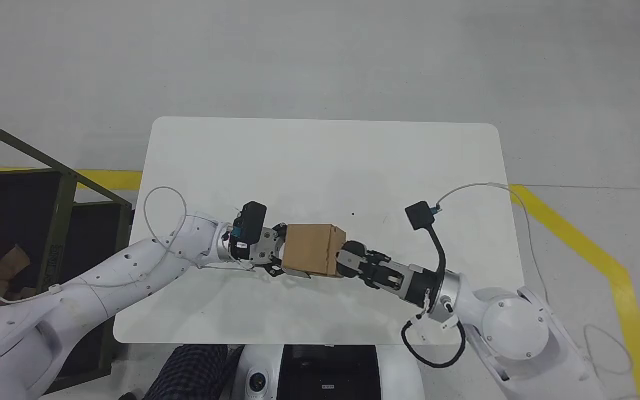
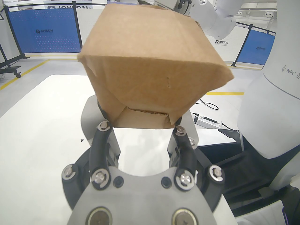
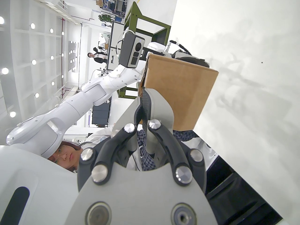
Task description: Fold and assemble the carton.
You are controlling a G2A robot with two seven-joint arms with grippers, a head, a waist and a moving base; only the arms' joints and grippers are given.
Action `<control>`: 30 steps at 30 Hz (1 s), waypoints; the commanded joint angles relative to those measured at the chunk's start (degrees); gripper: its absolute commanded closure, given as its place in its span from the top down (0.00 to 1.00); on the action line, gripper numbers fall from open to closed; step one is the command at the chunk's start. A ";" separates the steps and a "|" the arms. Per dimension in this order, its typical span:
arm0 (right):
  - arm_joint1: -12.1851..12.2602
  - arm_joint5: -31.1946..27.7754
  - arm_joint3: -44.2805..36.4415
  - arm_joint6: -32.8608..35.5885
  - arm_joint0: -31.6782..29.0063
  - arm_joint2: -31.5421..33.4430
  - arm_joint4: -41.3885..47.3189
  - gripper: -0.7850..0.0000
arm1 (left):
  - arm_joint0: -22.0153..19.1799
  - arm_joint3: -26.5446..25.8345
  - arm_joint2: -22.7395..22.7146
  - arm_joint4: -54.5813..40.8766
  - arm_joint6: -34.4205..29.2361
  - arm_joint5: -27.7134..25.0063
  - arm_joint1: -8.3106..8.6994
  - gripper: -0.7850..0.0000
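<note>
A brown carton (image 1: pixel 312 248) is held above the white table (image 1: pixel 320 160) near its middle, between my two grippers. My left gripper (image 1: pixel 272 250) is shut on the carton's left end. In the left wrist view its fingers (image 2: pixel 103 113) straddle the narrow end of the carton (image 2: pixel 150 66), where a flap is folded in. My right gripper (image 1: pixel 345 262) is shut on the opposite end. The right wrist view shows that gripper (image 3: pixel 143 99) pinching one wall edge of the carton (image 3: pixel 180 90), with the left arm beyond it.
A dark green rack (image 1: pixel 40 230) stands off the table's left edge. A thin cable (image 1: pixel 480 188) arcs over the table's right side. Yellow floor tape (image 1: pixel 570 240) runs past the right edge. The table's far half is bare.
</note>
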 commanded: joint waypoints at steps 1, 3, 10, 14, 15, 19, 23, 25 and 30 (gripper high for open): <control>-0.04 -0.05 0.10 -0.08 0.19 -0.14 0.09 0.00 | 0.00 0.00 0.00 0.00 0.00 0.00 0.00 0.00; -0.07 0.03 0.15 -0.03 0.35 -0.44 0.11 0.00 | 0.00 0.00 0.00 0.00 0.00 0.00 0.00 0.00; -0.31 0.44 0.43 0.32 1.47 -2.77 -1.02 0.00 | 0.00 0.00 0.00 0.00 0.00 0.00 0.00 0.00; -0.47 0.64 0.57 -0.09 2.17 -3.76 -1.46 0.00 | 0.00 0.00 0.00 0.00 0.00 0.00 0.00 0.00; -0.51 0.57 0.59 -0.20 2.30 -3.93 -1.42 0.00 | 0.00 0.00 0.00 0.00 0.00 0.00 0.00 0.00; -0.61 0.61 0.75 -0.84 2.59 -4.18 -1.53 0.00 | 0.00 0.00 0.00 0.00 0.00 0.00 0.00 0.00; -0.59 0.02 1.20 -2.25 2.08 -2.65 -0.17 0.00 | 0.00 0.00 0.00 0.00 0.00 0.00 0.00 0.00; -0.50 -0.66 1.03 -2.22 1.49 -1.77 0.50 0.00 | 0.00 0.00 0.00 0.00 0.00 0.00 0.00 0.00; -0.24 -1.86 0.26 -0.83 0.12 -0.38 0.92 0.00 | 0.00 0.00 0.00 0.00 0.00 0.00 0.00 0.00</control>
